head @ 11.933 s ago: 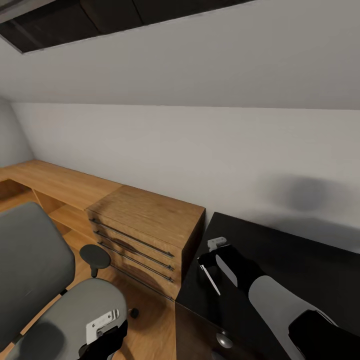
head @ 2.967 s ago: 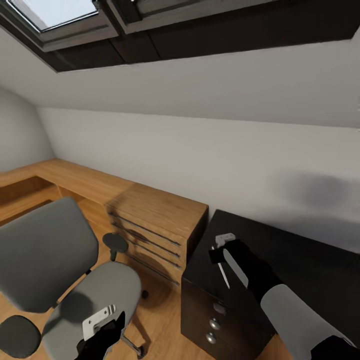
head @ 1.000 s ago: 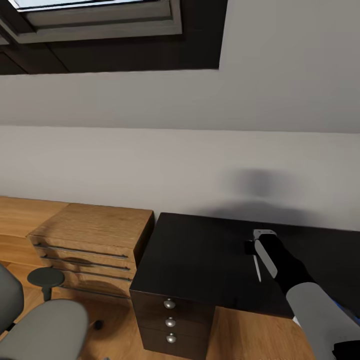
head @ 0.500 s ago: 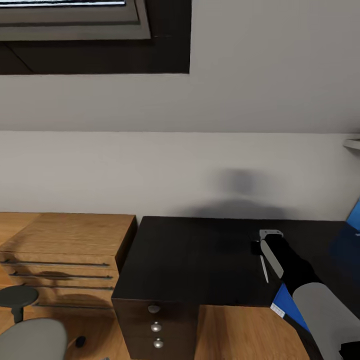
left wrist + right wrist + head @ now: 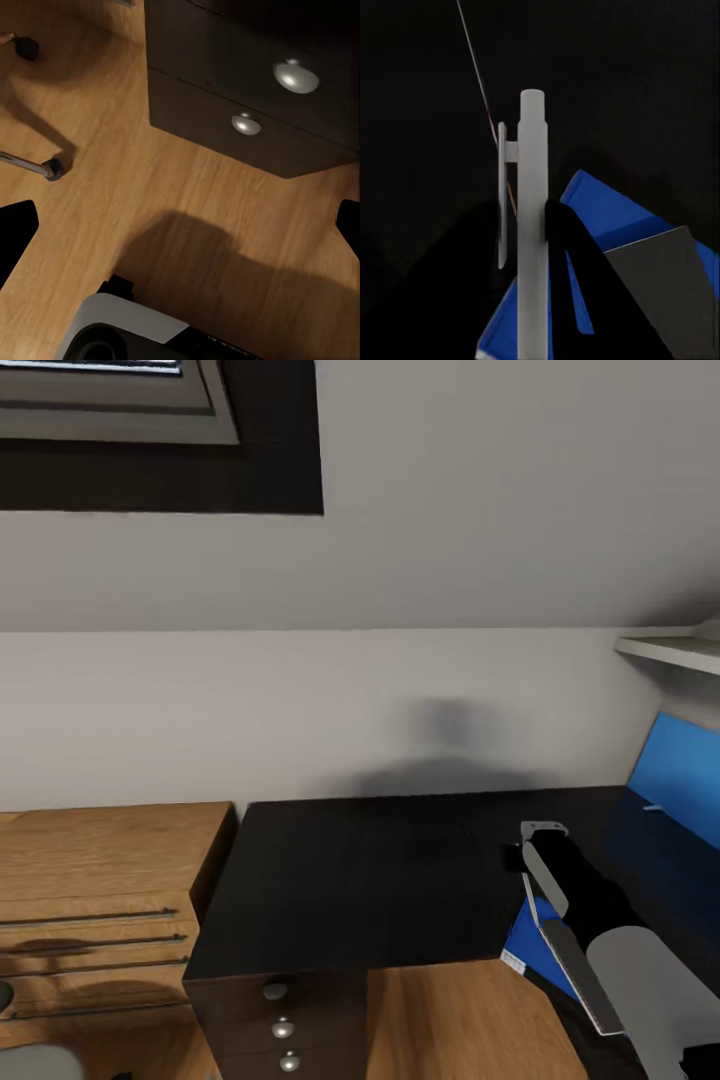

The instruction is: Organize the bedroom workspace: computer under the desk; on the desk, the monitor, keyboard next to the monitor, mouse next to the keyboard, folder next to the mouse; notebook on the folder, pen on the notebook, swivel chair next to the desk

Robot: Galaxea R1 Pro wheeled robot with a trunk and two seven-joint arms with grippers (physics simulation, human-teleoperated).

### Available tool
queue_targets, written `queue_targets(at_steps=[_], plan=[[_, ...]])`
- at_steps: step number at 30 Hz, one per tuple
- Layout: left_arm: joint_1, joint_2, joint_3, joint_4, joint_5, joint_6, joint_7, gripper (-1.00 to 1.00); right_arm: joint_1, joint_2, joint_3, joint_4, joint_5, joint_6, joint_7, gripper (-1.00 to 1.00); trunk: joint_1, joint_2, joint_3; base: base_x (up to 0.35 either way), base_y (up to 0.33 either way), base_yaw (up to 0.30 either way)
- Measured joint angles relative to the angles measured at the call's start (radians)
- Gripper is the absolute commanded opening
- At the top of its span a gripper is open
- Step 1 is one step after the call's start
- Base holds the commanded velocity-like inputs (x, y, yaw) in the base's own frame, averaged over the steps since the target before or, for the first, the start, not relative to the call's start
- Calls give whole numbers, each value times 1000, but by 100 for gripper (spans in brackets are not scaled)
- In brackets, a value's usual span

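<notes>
On the right of the head view, the right end effector (image 5: 540,845) hangs over the long black L-shaped desk surface (image 5: 380,860), near its front edge. Just under the arm, a flat bright blue folder (image 5: 526,945) lies on the surface, with a thin grey notebook (image 5: 567,958) on top of it. The surface's bright blue back panel (image 5: 680,770) rises at the far right, below a white wall shelf (image 5: 670,650). A black drawer pedestal (image 5: 290,1020) with 3 silver knobs stands under the surface's left end, touching a low oak-wood drawer unit (image 5: 100,900).

In the left wrist view, the left end effector (image 5: 180,232) is spread wide with nothing between its black fingertips (image 5: 15,232). It points down at the wood floor (image 5: 180,187) in front of the pedestal, where 2 knobs show. A chrome leg and black casters of the swivel chair (image 5: 30,166) sit near one side.

In the right wrist view, the right end effector is clamped on a pale grey pen with a clip (image 5: 532,225), held upright over the surface. The folder and notebook lie just beyond it.
</notes>
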State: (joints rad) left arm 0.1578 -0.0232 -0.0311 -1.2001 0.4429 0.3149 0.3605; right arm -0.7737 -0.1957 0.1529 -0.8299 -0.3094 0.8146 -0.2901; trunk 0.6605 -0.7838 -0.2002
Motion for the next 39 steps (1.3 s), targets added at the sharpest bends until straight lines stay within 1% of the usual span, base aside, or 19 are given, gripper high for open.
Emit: queue_targets(at_steps=[22,32,39], plan=[[0,2,3,-1,0,0,-2,100,0,1,4,41,5,-1,0,-100,0,0,21,0,0,-250],[0,2,3,0,1,1,-2,100,0,3,9,66,5,-4,4,-100,0,0,23,0,0,-32],[0,2,3,0,2,1,-2,100,0,4,10,93,21,-4,5,-100,0,0,23,0,0,-1]])
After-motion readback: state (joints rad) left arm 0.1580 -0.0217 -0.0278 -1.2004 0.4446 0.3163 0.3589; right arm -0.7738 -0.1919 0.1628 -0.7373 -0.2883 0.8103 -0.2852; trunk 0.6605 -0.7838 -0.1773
